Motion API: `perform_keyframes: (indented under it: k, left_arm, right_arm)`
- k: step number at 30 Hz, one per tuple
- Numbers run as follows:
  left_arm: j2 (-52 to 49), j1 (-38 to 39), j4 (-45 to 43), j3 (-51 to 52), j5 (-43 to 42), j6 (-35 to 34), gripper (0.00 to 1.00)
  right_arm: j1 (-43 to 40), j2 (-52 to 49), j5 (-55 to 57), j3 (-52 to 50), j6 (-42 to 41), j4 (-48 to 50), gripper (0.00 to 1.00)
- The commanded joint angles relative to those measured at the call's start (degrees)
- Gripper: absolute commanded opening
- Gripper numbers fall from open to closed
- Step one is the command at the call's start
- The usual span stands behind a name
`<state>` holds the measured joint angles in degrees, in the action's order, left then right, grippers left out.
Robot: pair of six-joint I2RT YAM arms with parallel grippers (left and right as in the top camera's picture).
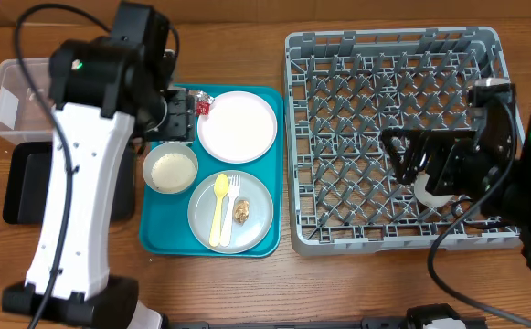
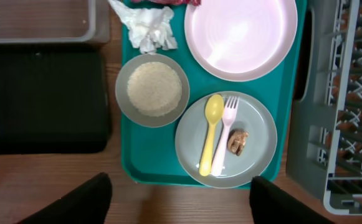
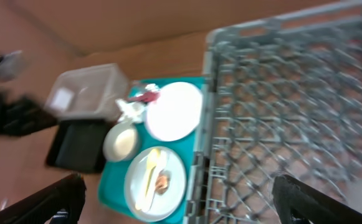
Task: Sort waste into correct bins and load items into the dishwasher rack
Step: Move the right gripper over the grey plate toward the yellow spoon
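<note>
You'll find the spoon, fork and brown scrap lying on the grey plate on the teal tray. The white cup sits inside the dishwasher rack.

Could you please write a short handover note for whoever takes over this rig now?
Left gripper: jaws open, empty, above the teal tray.
Right gripper: jaws open, empty, over the dishwasher rack.
Done: white cup in the rack.
On the teal tray: white plate, grey plate with spoon, fork and food scrap, bowl of rice, napkin, red wrapper.
Clear tub and black tray sit left of it.
Left to do: bin the waste, rack plates, bowl, spoon, fork.
</note>
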<state>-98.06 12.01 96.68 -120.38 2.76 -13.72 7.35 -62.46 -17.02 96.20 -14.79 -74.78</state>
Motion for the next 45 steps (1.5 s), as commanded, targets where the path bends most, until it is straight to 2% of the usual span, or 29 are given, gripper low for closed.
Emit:
perform_keyframes:
  k: [1,4,8,13,15,16,18,22,24,26,29,32,34,37,38,39,41,43,45]
  left_arm:
    - [0.0,0.0,0.0,0.0,1.2,-2.2,0.77]
    - [-1.4,0.0,-0.1,1.4,-2.0,-2.2,0.75]
    - [-1.9,0.0,-2.2,8.4,-5.9,-2.2,0.70]
    - [-1.9,0.0,-4.9,17.7,-7.5,-2.2,0.67]
    - [-1.9,0.1,-5.2,21.0,-8.9,-2.1,0.62]
    - [-1.9,0.4,-5.3,24.8,-9.5,-2.2,0.53]
    - [-1.5,1.2,-5.3,28.2,-9.9,-2.2,0.52]
    - [0.8,3.1,-7.4,32.6,-9.7,-2.2,0.50]
    - [6.0,4.2,-9.2,34.8,-5.2,-4.7,0.51]
    - [9.4,4.2,-9.7,35.6,-2.2,-6.0,0.52]
    - [16.4,4.1,-12.5,37.4,0.3,-7.4,0.58]
    - [20.5,4.0,-16.5,40.0,0.2,-7.3,0.78]
    - [21.1,4.0,-18.9,42.6,-1.0,-6.6,0.82]
    - [20.1,4.0,-20.5,45.6,-2.8,-6.1,0.80]
    - [19.4,4.0,-22.0,47.2,-3.9,-5.5,0.74]
    - [19.0,4.0,-22.6,47.3,-3.9,-5.6,0.74]
    - [18.8,4.0,-23.9,47.3,-3.9,-5.6,0.76]
    - [18.8,4.0,-25.4,47.3,-3.9,-5.0,0.83]
    - [18.7,4.0,-26.1,47.3,-3.9,-3.7,0.83]
  right_arm:
    - [0.5,-2.0,7.6,0.2,-6.5,-0.4,1.00]
    - [0.5,-5.3,5.0,0.2,-6.5,-2.5,1.00]
    - [0.5,-11.5,2.5,0.2,-6.2,-7.9,1.00]
    - [2.2,-15.1,1.7,0.2,-3.6,-9.6,1.00]
    - [3.9,-15.0,1.8,0.2,-2.8,-9.4,1.00]
    - [6.0,-14.7,2.4,0.2,-2.8,-9.5,1.00]
    - [9.9,-13.7,4.3,0.2,-2.8,-9.7,1.00]
    - [20.6,-10.9,16.4,0.2,-7.9,-9.6,1.00]
    - [29.6,-9.3,31.8,0.2,-17.3,-11.2,1.00]
    - [31.6,-8.9,34.7,0.2,-21.0,-12.0,1.00]
    - [31.1,-9.0,35.3,-0.8,-23.2,-11.7,1.00]
    - [29.5,-9.1,35.2,-2.3,-24.1,-10.4,1.00]
    - [27.1,-9.6,35.1,-2.3,-24.1,-10.1,1.00]
    - [23.1,-10.0,32.7,-2.3,-23.7,-9.3,1.00]
    - [19.9,-10.4,27.9,-2.3,-20.4,-8.3,1.00]
    - [18.3,-10.8,25.1,-2.3,-17.9,-7.9,1.00]
    - [15.0,-11.6,20.1,-2.3,-14.4,-7.5,1.00]
    - [10.6,-13.1,15.2,-2.3,-11.2,-7.9,1.00]
    - [6.4,-15.0,9.3,-2.3,-7.2,-8.2,1.00]
